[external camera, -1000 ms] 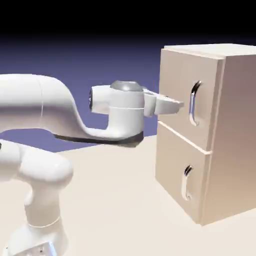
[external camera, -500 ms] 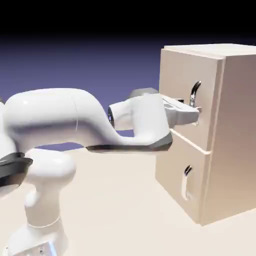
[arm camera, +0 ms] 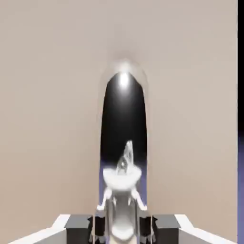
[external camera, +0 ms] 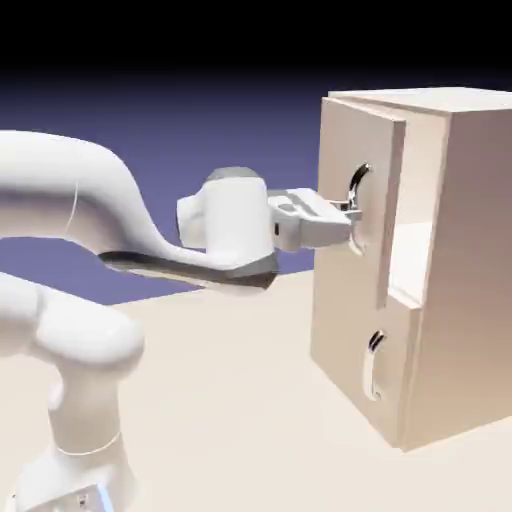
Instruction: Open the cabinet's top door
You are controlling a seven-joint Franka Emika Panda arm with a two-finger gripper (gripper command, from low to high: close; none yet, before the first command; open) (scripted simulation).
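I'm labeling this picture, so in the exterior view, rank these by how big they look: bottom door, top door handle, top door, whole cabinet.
1. Cabinet
2. Top door
3. Bottom door
4. Top door handle, partly hidden by the end effector

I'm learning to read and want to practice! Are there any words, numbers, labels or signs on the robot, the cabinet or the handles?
There are none that can be read.
Robot arm: no words or numbers that I can make out.
Cabinet: no label or sign on the sides that show.
Handles, upper and lower: no letters.
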